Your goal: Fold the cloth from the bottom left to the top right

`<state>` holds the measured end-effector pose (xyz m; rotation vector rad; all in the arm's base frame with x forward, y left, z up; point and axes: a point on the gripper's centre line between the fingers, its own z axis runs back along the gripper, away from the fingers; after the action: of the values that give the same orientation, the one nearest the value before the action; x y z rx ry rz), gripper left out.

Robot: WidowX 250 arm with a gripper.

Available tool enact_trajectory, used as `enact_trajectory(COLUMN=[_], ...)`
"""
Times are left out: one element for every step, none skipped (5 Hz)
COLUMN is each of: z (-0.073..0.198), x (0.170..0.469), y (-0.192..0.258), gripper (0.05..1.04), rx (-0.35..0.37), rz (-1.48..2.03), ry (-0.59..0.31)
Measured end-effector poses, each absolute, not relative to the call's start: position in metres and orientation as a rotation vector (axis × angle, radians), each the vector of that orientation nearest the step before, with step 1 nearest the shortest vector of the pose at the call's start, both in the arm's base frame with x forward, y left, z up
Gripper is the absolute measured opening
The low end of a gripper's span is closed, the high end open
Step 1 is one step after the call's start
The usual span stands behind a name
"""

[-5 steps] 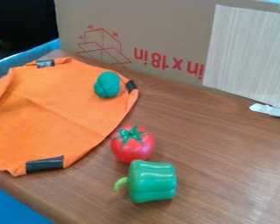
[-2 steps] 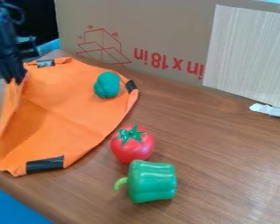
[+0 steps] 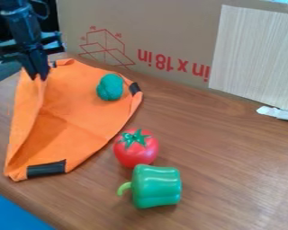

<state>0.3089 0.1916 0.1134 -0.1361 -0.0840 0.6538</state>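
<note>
At the upper left, the black gripper (image 3: 39, 77) hangs down, shut on the left edge of the orange cloth (image 3: 80, 119). That edge is lifted and pulled up into a ridge, with the cloth sloping down from the fingertips toward the lower left. The rest of the cloth lies on the table, with black tape patches at its bottom corner, right corner and top. A teal lump (image 3: 110, 87) rests on the cloth near its right corner.
A red tomato (image 3: 136, 148) and a green pepper (image 3: 156, 186) stand right of the cloth on the wooden table (image 3: 231, 152). Behind is a cardboard wall (image 3: 170, 36) with a pale panel (image 3: 254, 54); a white scrap (image 3: 277, 113) lies at the right.
The gripper has come into view from the left and moved right, carrying the cloth's left edge inward. More bare table shows at the left. The teal lump, tomato and pepper have stayed put.
</note>
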Motion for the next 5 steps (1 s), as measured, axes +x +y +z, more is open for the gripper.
enact_trajectory(z=[0.118,0.125,0.129,0.124,0.120], x=[0.325,0.340,0.353,0.364,0.371], y=[0.172,0.153,0.132,0.102,0.086], gripper=[0.062,0.062,0.062,0.062,0.062], rx=[-0.135,-0.138,-0.139,-0.123,-0.107], rz=[0.617,0.592,0.571,0.556,0.556], ry=[-0.098,-0.109,-0.121,-0.126,-0.138])
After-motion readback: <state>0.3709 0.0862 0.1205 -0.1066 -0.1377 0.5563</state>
